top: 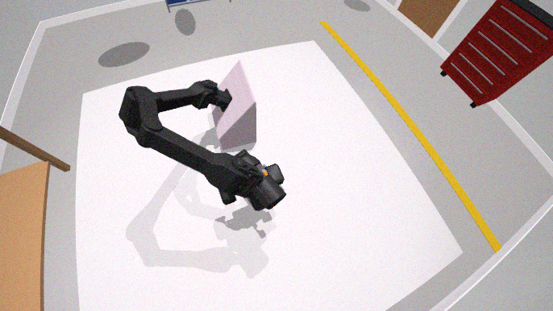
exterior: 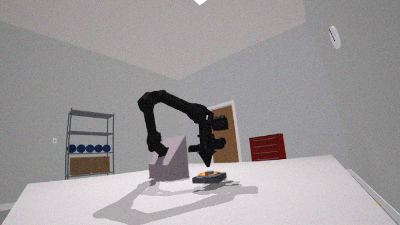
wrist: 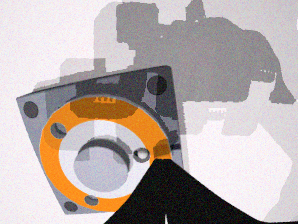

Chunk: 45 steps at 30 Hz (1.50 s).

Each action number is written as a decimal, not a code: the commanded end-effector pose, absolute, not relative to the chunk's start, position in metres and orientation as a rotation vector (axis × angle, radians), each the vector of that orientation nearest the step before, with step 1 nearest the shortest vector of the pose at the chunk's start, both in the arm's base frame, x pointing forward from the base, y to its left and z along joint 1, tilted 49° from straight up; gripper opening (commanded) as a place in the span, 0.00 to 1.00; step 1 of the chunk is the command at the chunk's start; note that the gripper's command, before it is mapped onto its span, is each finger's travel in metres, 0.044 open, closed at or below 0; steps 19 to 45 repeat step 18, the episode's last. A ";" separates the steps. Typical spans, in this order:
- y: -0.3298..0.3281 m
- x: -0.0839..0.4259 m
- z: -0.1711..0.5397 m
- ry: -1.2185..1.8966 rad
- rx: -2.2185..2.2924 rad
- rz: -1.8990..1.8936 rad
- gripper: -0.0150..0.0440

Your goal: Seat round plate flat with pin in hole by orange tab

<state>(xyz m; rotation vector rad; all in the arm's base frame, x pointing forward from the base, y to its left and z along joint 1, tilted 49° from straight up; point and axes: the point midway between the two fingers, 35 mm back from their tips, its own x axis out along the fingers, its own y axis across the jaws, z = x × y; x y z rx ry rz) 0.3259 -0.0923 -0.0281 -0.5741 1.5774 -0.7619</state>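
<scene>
The orange and white round plate (exterior: 200, 175) (wrist: 47, 150) sits around the grey post (wrist: 100, 170) on the dark square base (exterior: 204, 179) (wrist: 46, 106). It looks nearly flat. A small round hole (wrist: 141, 147) in its white part shows a light round pin top (wrist: 142, 154) inside it; whether the plate is fully down cannot be told. The orange tab is not clearly seen, being close to or behind the fingers. My gripper (exterior: 207, 166) (wrist: 161, 166) is shut and empty, its tips a little above the plate. In the top view the arm hides most of the plate.
A pale pink wedge-shaped block (top: 242, 90) (exterior: 178, 167) stands beside the arm's foot, left of the base in the exterior view. Shadows of the arm fall over the base and the white table (top: 363, 181) (exterior: 277, 186). A red drawer cabinet (top: 500, 52) (exterior: 266, 148) stands well away.
</scene>
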 end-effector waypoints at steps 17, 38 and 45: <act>-0.080 0.328 -0.019 1.565 -0.576 -0.757 0.25; -0.080 0.328 -0.019 1.565 -0.576 -0.757 0.25; -0.080 0.328 -0.019 1.565 -0.576 -0.757 0.25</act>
